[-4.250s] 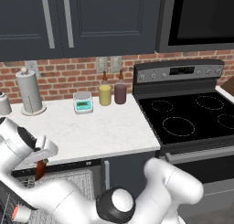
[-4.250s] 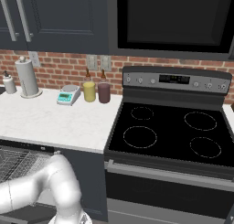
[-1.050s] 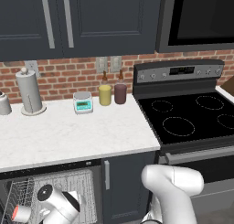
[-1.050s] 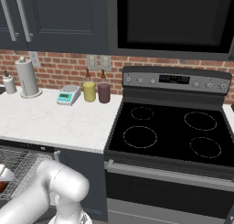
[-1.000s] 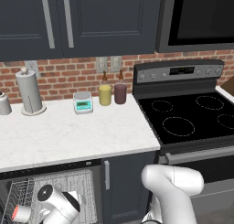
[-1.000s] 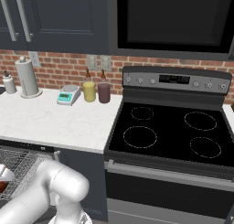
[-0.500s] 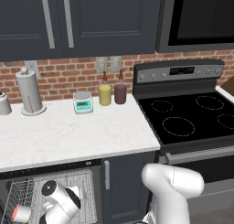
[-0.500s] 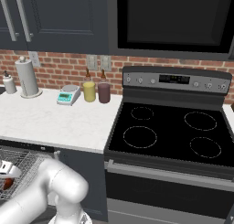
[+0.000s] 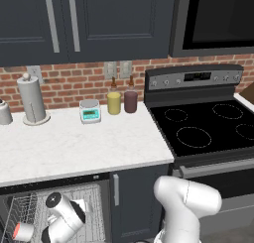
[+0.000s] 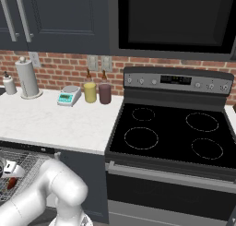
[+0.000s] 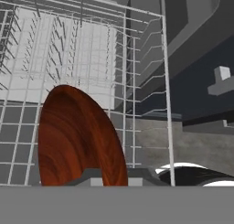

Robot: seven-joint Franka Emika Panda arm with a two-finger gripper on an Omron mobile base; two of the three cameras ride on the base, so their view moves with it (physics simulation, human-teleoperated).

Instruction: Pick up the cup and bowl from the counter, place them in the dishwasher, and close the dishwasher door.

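The dark reddish-brown bowl stands on edge just over the floor of the dishwasher's wire rack, right in front of the hand camera. My gripper is shut on the bowl's upper rim. From the right base view the gripper hangs low over the rack, with the bowl under it. The cup, white with a red inside, lies on its side in the rack left of my wrist. The white counter runs above the open dishwasher.
On the counter's back stand a paper towel roll, a small scale, a yellow jar and a maroon jar. The black stove lies to the right. A narrow cabinet door flanks the rack.
About four seconds ago my hand held the bowl above the dishwasher's front; it has since gone down into the rack. Over the last second the wrist has shifted slightly up and right.
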